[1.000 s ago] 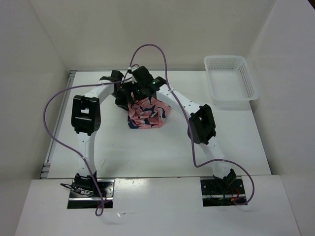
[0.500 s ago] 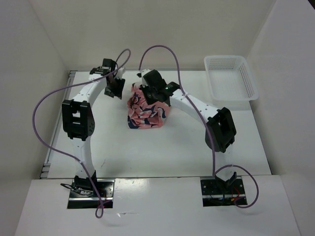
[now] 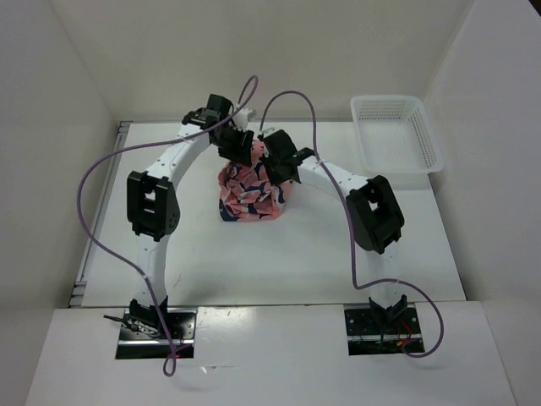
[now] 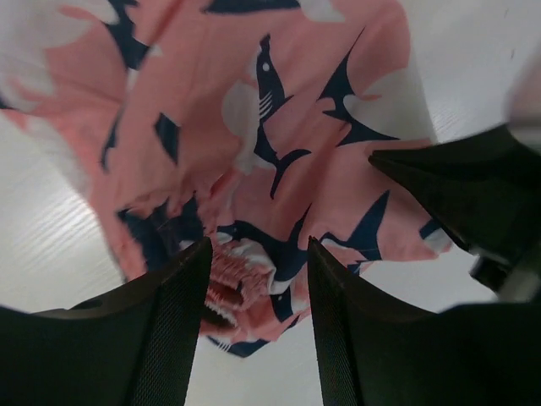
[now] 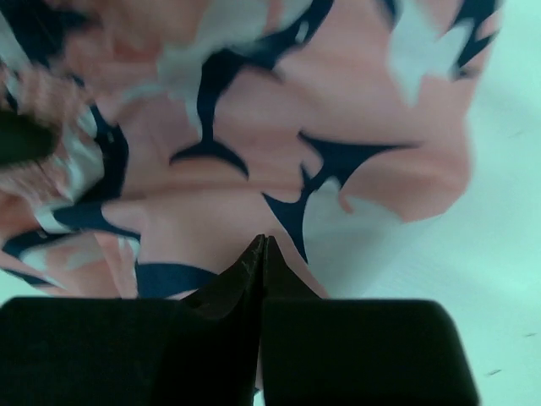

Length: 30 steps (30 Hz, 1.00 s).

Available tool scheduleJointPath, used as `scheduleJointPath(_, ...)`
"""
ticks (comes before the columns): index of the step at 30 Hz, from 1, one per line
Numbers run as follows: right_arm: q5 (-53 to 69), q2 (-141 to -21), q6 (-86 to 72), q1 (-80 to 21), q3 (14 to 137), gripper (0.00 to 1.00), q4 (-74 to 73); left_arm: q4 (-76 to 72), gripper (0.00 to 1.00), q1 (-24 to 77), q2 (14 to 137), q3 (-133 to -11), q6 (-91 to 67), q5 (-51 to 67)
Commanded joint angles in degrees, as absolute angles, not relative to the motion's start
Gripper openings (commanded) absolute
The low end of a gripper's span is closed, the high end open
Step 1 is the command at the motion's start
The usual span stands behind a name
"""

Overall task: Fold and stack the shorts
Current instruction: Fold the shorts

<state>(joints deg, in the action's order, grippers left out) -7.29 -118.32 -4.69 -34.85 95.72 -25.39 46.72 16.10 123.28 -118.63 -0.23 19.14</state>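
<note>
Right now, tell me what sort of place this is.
Likely a robot lab test cell: a white table boxed in by plain white walls, two bolted-down arms, plus patterned shorts and a mesh basket.

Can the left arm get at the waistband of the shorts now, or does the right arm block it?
Probably yes. The left gripper is open over the shorts, the gathered waistband between its fingers; the right gripper sits beside, not across the gap.

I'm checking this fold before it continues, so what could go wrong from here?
The shorts lie bunched, not flat; a fold may set unevenly. The left gripper, jaws open over the waistband, could pinch several layers. The right gripper, jaws shut, sits close beside it; the two might collide.
</note>
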Motion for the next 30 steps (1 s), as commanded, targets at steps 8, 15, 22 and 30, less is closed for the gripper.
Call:
scheduleJointPath(8, 0.97, -112.68, -1.16, -36.21, 74.98, 0.0, -18.64, 47.03, 0.57, 13.89, 136.49, -122.52, 0.0, 12.33)
scheduleJointPath(15, 3.24, -111.36, 1.22, -36.74, 68.22, 0.0, -18.63, 46.49, 0.57, 12.04, 138.52, -123.05, 0.0, 9.49)
scheduleJointPath(22, 5.62, -104.86, 6.15, -36.74, 69.42, 0.0, -21.45, 47.02, 0.6, 12.04, 133.69, -122.52, 0.0, 15.29)
scheduleJointPath(30, 9.93, -106.59, 0.45, -31.3, 92.1, 0.0, -19.17, 49.47, 0.64, 15.11, 121.03, -122.0, 0.0, 14.77)
